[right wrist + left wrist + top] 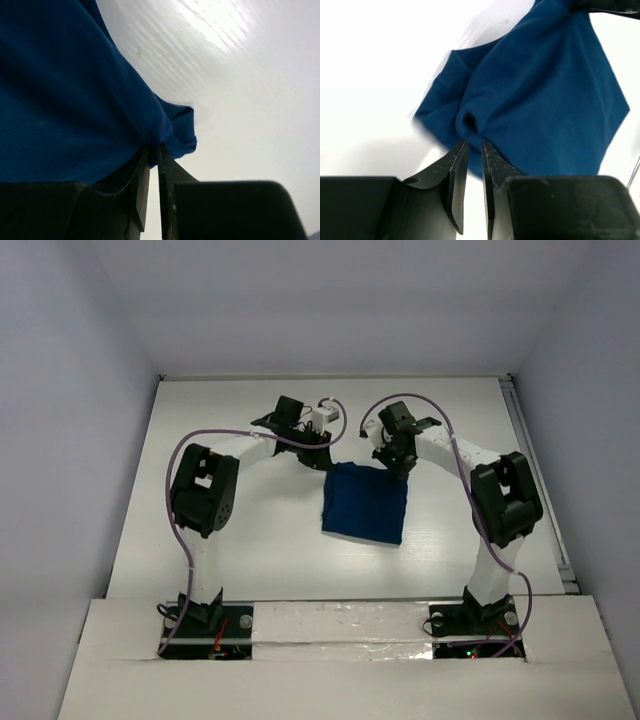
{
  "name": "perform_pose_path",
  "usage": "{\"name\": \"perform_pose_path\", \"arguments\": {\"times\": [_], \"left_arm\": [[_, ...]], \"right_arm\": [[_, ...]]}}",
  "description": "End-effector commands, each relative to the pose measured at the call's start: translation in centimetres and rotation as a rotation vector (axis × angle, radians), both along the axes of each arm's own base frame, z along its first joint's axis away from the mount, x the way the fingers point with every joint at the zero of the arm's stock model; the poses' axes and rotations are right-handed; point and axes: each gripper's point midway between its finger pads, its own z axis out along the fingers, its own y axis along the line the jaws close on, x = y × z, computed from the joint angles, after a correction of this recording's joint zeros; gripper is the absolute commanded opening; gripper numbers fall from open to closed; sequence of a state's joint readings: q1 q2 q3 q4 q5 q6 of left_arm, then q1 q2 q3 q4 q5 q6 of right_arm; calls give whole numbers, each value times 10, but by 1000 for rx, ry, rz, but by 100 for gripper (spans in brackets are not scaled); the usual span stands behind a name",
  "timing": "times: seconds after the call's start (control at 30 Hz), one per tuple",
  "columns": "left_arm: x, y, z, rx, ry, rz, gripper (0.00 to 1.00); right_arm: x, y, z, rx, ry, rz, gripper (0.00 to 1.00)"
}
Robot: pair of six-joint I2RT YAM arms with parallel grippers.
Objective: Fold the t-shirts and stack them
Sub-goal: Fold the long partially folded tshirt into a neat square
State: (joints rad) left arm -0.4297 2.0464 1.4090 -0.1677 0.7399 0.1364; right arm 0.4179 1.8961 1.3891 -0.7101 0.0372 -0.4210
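We see the navy shirt (365, 502) lying folded into a rough square between the two grippers, its far corners at their tips. The right gripper (153, 148) pinches a bunched corner, and the cloth spreads to its left. The left gripper (474, 146) stands a narrow slit apart with nothing between, a puckered fold just ahead of it. The white table (240, 530) lies all around.

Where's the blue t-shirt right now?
In the top view, the t-shirt lies folded near the middle of the table, slightly right of centre, its far corners at the left gripper and right gripper.
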Motion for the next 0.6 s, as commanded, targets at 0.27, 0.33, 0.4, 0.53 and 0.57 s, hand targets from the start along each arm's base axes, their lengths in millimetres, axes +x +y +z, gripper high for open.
{"name": "perform_pose_path", "arguments": {"times": [0.27, 0.33, 0.4, 0.53, 0.57], "left_arm": [[33, 17, 94, -39, -202, 39, 14], [27, 15, 95, -62, -184, 18, 13], [22, 11, 100, -91, -167, 2, 10], [11, 5, 105, -120, -159, -36, 4], [10, 5, 108, -126, -166, -41, 2]], "right_arm": [[9, -15, 26, -39, -103, -54, 27], [9, -16, 27, -46, -103, -59, 32], [12, -20, 34, -59, -134, -75, 52], [15, -26, 46, -79, -177, -101, 54], [16, -27, 49, -76, -190, -105, 52]]}}
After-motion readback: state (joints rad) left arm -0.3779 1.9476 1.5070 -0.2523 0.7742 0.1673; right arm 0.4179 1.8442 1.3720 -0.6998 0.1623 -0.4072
